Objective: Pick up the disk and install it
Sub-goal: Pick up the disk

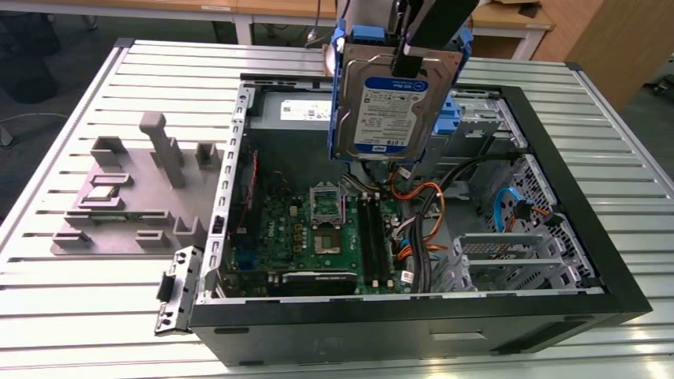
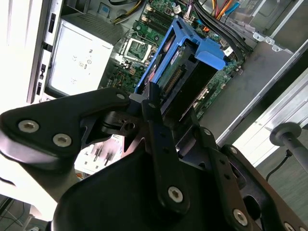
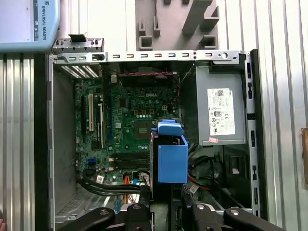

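Note:
The disk (image 1: 387, 103), a silver drive with a blue-and-white label in a blue plastic frame, hangs upright above the open computer case (image 1: 589, 260). My gripper (image 1: 413, 55) is shut on its top edge. It hovers over the middle of the case, above the motherboard (image 1: 316, 237) and the cables beside it. In both wrist views the disk (image 2: 185, 72) (image 3: 172, 161) is seen end-on below the gripper (image 2: 173, 103), its blue frame pointing down into the case. The black fingers (image 2: 153, 103) clamp the frame from both sides.
A grey power supply box (image 3: 216, 110) with a white sticker fills one corner of the case. A metal drive cage (image 1: 506, 253) and orange and blue cables (image 1: 421, 213) lie at the exterior view's right. A grey fixture block (image 1: 126, 197) stands on the slatted table (image 1: 63, 316).

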`<state>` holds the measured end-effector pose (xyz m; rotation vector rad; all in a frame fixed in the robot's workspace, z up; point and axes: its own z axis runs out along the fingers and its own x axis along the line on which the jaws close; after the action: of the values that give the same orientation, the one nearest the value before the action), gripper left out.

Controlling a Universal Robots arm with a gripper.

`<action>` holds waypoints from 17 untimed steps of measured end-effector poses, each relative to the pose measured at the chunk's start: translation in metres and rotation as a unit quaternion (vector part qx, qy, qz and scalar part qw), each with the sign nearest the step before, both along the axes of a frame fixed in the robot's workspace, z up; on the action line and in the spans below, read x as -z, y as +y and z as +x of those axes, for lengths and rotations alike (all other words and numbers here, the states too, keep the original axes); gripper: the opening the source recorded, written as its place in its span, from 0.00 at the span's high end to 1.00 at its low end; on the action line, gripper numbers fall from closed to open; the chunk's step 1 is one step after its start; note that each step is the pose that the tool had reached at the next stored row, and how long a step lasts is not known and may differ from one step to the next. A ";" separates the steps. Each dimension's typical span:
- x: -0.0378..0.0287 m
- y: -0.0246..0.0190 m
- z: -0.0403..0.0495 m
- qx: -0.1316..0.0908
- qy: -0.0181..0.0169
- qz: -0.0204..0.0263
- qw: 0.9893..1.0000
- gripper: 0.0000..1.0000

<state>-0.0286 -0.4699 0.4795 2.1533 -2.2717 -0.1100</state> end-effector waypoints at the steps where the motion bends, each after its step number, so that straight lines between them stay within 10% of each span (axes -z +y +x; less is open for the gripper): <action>1: 0.0000 -0.0002 0.0000 0.000 0.000 0.000 1.000 0.65; 17: 0.0001 -0.0193 0.0005 0.000 0.000 0.000 1.000 0.65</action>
<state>-0.0281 -0.4892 0.4794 2.1533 -2.2717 -0.1101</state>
